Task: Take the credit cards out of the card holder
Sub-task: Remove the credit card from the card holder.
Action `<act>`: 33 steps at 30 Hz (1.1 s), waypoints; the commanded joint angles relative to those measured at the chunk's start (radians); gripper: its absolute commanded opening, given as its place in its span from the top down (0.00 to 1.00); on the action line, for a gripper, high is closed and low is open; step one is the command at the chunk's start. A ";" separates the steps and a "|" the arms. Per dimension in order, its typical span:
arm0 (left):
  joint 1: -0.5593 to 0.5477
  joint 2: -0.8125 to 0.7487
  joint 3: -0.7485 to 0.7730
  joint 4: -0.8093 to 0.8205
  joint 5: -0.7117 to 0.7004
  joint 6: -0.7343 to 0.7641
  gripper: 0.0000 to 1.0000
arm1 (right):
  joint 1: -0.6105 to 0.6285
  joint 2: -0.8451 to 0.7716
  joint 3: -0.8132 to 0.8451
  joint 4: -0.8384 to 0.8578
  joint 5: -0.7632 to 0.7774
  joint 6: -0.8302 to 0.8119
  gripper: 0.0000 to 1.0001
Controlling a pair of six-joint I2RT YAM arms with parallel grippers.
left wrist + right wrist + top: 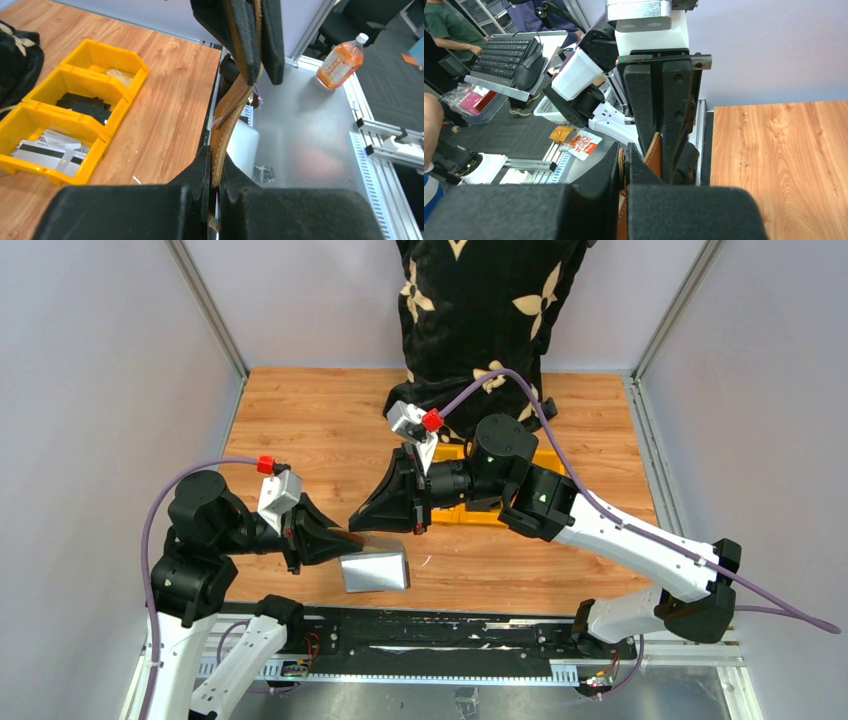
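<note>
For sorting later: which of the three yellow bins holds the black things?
The middle bin; the near bin holds grey striped cards, the far bin a pale item.

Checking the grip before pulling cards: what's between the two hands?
The brown card holder spans the gap, pinched by the left hand below and the right hand above, seen in the left wrist view.

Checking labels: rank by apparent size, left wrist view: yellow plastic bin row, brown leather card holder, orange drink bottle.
Largest: yellow plastic bin row
Unranked, alike: brown leather card holder (edge-on, near), orange drink bottle
</note>
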 commanded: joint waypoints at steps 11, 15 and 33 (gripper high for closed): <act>-0.004 0.025 0.007 0.392 -0.024 -0.547 1.00 | -0.092 -0.233 -0.259 0.152 0.073 0.029 0.35; -0.004 0.042 0.020 0.445 -0.049 -0.643 1.00 | -0.096 -0.381 -0.455 0.197 0.091 0.002 0.30; -0.004 0.084 -0.020 0.545 -0.058 -0.863 1.00 | -0.097 -0.440 -0.652 0.339 0.091 0.060 0.43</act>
